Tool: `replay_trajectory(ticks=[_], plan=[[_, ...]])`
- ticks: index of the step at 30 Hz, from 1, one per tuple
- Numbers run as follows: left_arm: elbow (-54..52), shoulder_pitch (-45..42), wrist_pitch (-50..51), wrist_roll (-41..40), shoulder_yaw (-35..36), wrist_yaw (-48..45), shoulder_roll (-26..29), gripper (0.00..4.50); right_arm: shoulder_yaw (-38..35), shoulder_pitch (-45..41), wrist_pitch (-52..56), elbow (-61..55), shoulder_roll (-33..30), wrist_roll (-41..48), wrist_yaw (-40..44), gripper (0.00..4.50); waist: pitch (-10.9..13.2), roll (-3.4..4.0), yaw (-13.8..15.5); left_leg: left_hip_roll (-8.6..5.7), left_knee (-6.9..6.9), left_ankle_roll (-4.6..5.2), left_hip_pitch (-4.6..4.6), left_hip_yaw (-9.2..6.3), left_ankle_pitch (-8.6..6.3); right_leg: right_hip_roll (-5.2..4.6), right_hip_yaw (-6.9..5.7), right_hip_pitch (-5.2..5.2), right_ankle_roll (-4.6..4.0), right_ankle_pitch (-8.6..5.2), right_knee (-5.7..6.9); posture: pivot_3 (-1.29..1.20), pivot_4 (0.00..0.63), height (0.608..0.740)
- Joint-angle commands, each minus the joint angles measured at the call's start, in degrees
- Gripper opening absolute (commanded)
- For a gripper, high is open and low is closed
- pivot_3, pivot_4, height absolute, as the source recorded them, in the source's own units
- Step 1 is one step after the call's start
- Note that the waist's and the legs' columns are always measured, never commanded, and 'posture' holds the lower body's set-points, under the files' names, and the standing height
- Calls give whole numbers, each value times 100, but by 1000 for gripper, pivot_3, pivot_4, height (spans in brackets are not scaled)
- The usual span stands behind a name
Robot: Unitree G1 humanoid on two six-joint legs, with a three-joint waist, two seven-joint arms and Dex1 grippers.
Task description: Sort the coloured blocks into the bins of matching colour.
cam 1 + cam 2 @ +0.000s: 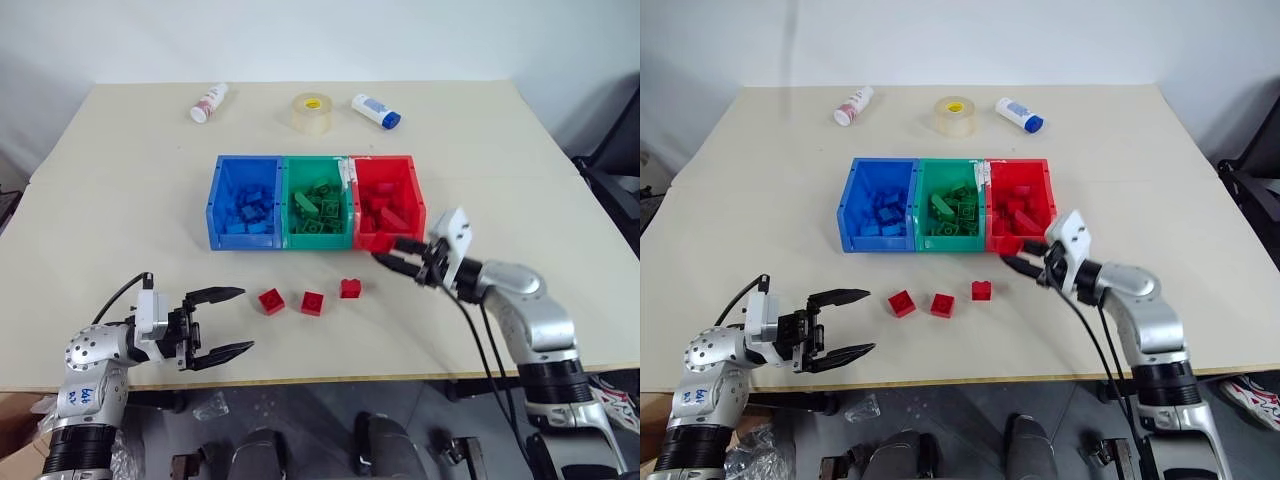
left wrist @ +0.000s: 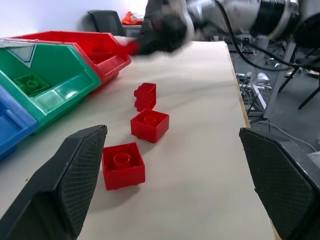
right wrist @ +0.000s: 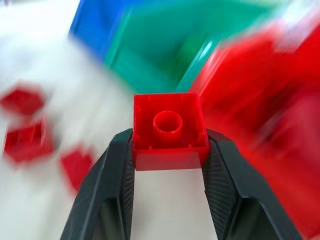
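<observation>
**Ana:** While the right gripper [image 3: 169, 150] was clamped on a red block [image 3: 169, 129], one finger on each side, where did it stand relative to the bins?

**Ben:** Just beside the near front corner of the red bin [image 1: 392, 235], lifted off the table [image 1: 120, 200]. The block's hollow underside faced the wrist camera, so it was held square between the pads.

**Ana:** And the left gripper [image 1: 232, 322]?

**Ben:** Its fingers were spread wide with nothing between them, pointing along the table towards three more red blocks [image 1: 311, 302] lying in a loose row in front of the bins.

**Ana:** How would you have finished the step well?

**Ben:** I judged the block needed to clear the red bin's front wall before any release, so carry it over the rim, centre it above the pile already inside, then open. Releasing early would risk it bouncing off the wall back onto the table. The green bin [image 1: 318, 205] stood touching the red one, so drifting sideways could drop it in the wrong colour; the blue bin [image 1: 246, 200] lay beyond that.

**Ana:** Any writing to read?

**Ben:** Two white bottles [image 1: 210, 102] and a tape roll [image 1: 312, 112] lay at the far edge. The bottles carried printed labels, too small to read. Some marks on the left forearm were also illegible.
</observation>
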Motion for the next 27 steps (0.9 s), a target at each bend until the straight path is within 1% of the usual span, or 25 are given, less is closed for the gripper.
replay_trajectory(ticks=[1, 2, 4, 6, 8, 13, 18, 24, 27], plan=[[168, -219, -27, -58, -52, -49, -39, 4500, -230, -796, -472, 684, 157, -149, -502, 2196, 0, 0, -17, 1, -1, -1, 2, 0, 0, 1, 0, 0, -1, 0, 3, 0, 150, 740], [230, -299, -38, -46, -74, -59, -54, 4500, -265, -1066, -741, 1084, 228, -285, -689, 2443, 0, 0, -18, 0, 0, -1, 2, 4, 0, 1, 3, -1, -1, 0, 5, 0, 150, 740], [320, -395, -68, -29, -103, -84, -66, 4500, -278, -1370, -1127, 1614, 302, -448, -856, 3089, 0, 1, -21, 0, 2, -3, 2, 6, 2, 1, 2, -2, -1, 0, 9, 0, 150, 740], [372, -452, -91, -29, -115, -100, -64, 4500, -259, -1458, -1326, 1821, 329, -473, -805, 3798, 0, 1, 4, 0, -5, -4, 0, 5, 2, 1, 0, -5, -1, -1, 8, 0, 150, 740], [410, -481, -108, -36, -108, -113, -54, 4500, -228, -1392, -1387, 1778, 312, -435, -671, 4484, 0, 0, 7, -1, -12, -5, -2, 6, 1, 1, -1, -5, -1, -1, -1, 0, 150, 740], [423, -421, -120, -56, -75, -150, -29, 4500, -144, -692, -931, 869, -18, -95, -3, 4484, 0, 0, 15, -3, -14, -1, -11, 9, -5, 1, -2, -5, 5, 3, -22, 0, 150, 740], [501, -435, -135, -53, -72, -189, -24, 4500, -129, 428, -176, -341, -920, 446, 989, 4484, 0, 0, 20, -2, -5, 1, -9, 5, -6, 1, -1, -1, 6, 3, -21, 0, 150, 740], [648, -491, -171, -50, -66, -265, 12, 4500, -456, 1512, -317, -668, -2017, 281, 1504, 4484, 0, 0, 21, -1, 2, 3, -1, 3, -7, 0, 1, 5, 5, 3, -29, 0, 150, 740], [710, -539, -180, -43, -68, -301, 11, 4500, -535, 1819, -397, -744, -2295, 255, 1622, 4484, 1, 0, 14, -1, 0, 2, -1, 5, -7, 0, 0, 5, 5, 3, -28, 0, 150, 740]])
